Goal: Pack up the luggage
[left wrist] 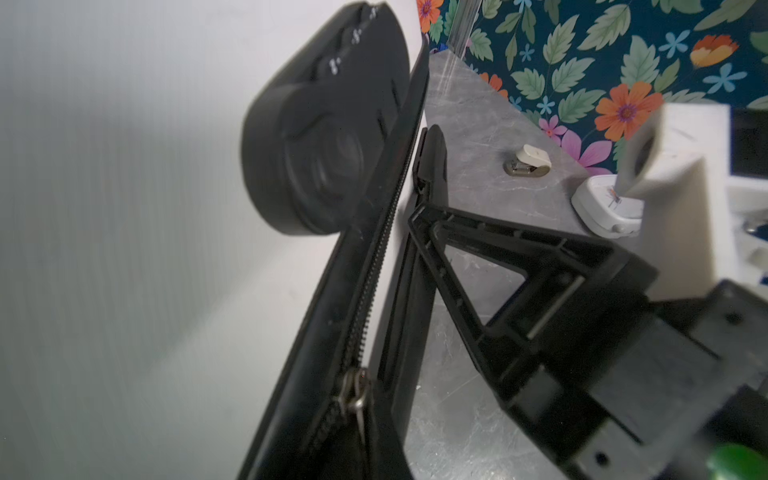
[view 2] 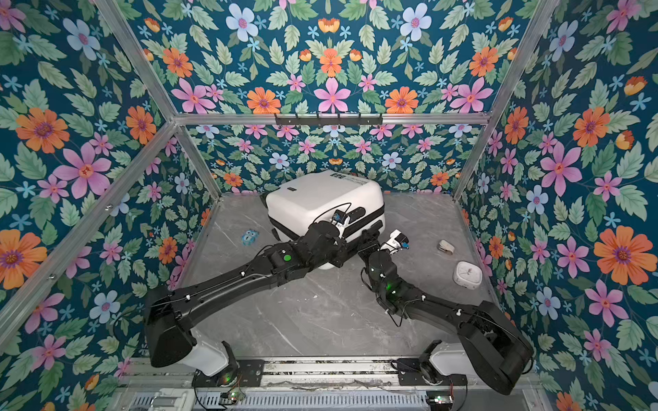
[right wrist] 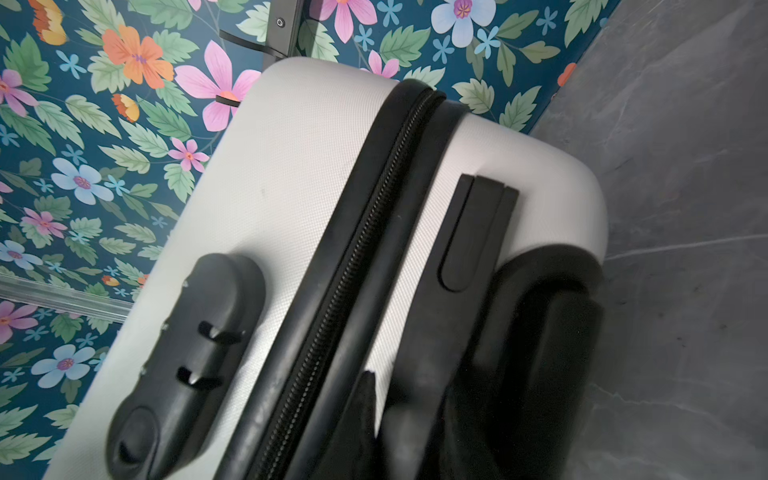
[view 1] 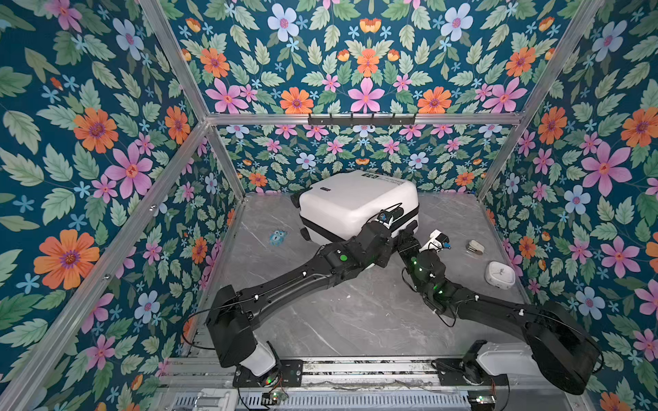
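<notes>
The small white hard-shell suitcase (view 1: 356, 199) lies closed at the back middle of my grey marbled tabletop (view 1: 338, 313), left gripper (view 1: 398, 210) clenched against its black zipper band (right wrist: 365, 232), right gripper (view 1: 410, 227) clamped on its black side handle (right wrist: 473, 232).

luggage (view 1: 356, 203) print too small for me to read, left gripper hidden under its own wrist, right gripper (right wrist: 453, 384) fingers blurred, edge-cropped
</notes>
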Tool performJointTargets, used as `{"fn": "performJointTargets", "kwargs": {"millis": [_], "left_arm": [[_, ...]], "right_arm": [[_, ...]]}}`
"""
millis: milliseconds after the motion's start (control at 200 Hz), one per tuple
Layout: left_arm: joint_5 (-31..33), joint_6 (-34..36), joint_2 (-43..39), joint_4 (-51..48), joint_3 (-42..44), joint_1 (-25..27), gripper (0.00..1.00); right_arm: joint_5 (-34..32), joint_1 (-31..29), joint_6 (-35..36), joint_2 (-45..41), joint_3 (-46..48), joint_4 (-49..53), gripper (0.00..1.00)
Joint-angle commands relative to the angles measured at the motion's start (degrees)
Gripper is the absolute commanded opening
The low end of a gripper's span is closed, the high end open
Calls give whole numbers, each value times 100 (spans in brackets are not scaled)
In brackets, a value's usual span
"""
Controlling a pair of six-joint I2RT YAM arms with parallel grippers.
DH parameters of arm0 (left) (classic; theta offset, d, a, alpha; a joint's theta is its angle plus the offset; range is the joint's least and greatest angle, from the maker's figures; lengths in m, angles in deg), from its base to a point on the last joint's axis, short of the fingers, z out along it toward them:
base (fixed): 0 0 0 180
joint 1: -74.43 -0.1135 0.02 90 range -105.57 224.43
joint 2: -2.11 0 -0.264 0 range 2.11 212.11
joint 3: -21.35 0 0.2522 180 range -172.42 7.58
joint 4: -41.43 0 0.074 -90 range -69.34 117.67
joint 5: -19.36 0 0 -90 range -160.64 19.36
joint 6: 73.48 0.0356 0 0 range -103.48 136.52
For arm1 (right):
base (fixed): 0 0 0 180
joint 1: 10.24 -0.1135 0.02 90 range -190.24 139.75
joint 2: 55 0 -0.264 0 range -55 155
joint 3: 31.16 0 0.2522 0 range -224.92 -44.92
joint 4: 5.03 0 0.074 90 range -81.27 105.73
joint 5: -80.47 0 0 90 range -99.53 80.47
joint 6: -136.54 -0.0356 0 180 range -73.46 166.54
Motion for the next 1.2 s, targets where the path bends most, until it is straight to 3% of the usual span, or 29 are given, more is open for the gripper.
{"fn": "performJointTargets", "kwargs": {"millis": [0,210,410,600,1000,1195], "left_arm": [[-744,325,52,2189,-115,17,0],[-551,-45,-417,1824,166,-85,0],[-326,-862,-936,1435,606,-141,0],[94,-1762,-1560,1228,1020,-189,0],[-720,-1409,-1329,1483,858,-2,0],[-553,-1411,-1261,1464,997,0,0]], "right_arm": [[1908,-197,1036,-326,55,-648,0],[1916,-201,1253,-918,215,-366,0],[2163,-235,1078,-668,291,-726,0],[1721,-841,1541,-515,21,-561,0],[1786,-1132,1317,298,-316,-888,0],[1621,-1137,1315,151,-121,-754,0]]}}
